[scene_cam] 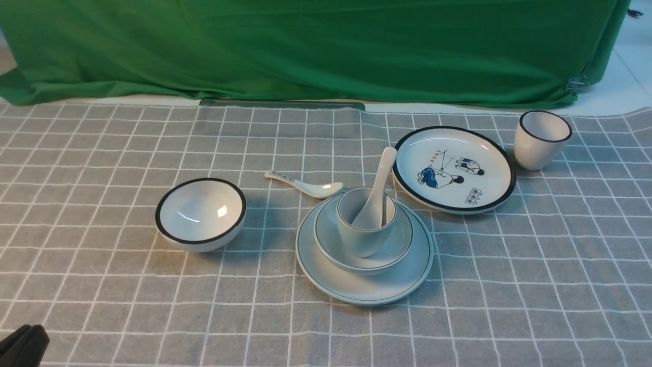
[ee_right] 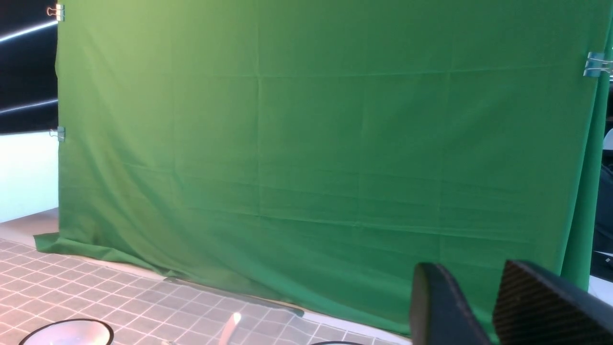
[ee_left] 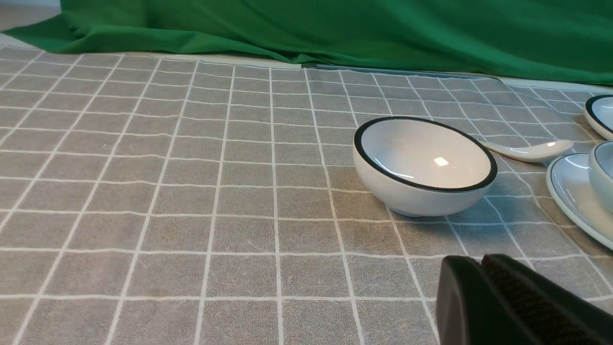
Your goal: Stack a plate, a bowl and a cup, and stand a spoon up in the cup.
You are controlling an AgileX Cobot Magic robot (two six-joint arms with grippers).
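Resting low at the near left corner of the counter (scene_cam: 76, 285), the left hand (scene_cam: 23, 345) is clenched on nothing, its dark fingers (ee_left: 483, 297) pressed together. Just ahead and to its right sits the black-rimmed bowl (scene_cam: 200, 214), with the patterned spoon (scene_cam: 305, 184) lying beyond it. Farther right, well apart from that hand, the plate (scene_cam: 364, 290) carries the bowl (scene_cam: 364, 255), the cup (scene_cam: 364, 224) stands in the bowl, and the spoon (scene_cam: 379, 186) leans in the cup, handle up and tilted right. Behind them lie the cartoon plate (scene_cam: 454, 168) and the black-rimmed cup (scene_cam: 541, 138). The right hand (ee_right: 479, 302) is raised facing the green cloth (ee_right: 306, 143), parted and empty, far from the stack.
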